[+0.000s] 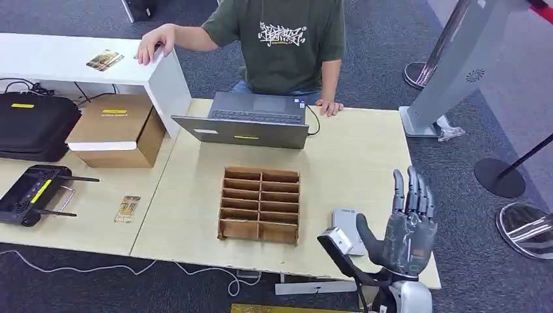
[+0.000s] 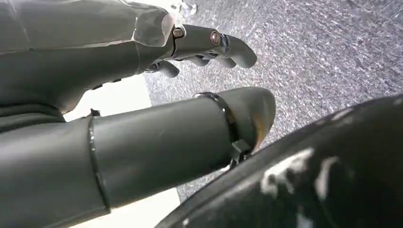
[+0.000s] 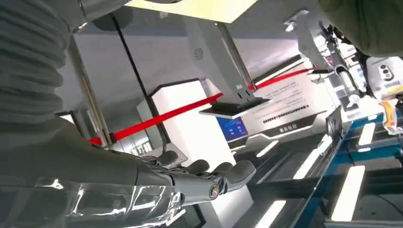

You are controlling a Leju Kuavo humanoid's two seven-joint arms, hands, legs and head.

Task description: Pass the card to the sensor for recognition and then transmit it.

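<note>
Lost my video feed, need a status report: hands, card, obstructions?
Right hand raised, open, empty. Left hand hanging, empty. Card on left table; sensor beside right hand. Cardboard organizer sits between.

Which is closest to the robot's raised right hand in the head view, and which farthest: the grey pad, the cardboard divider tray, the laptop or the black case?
From the right hand:
1. Grey pad, just beside it on its left.
2. Cardboard divider tray, mid-table.
3. Laptop, at the table's far edge.
4. Black case, far left.
</note>
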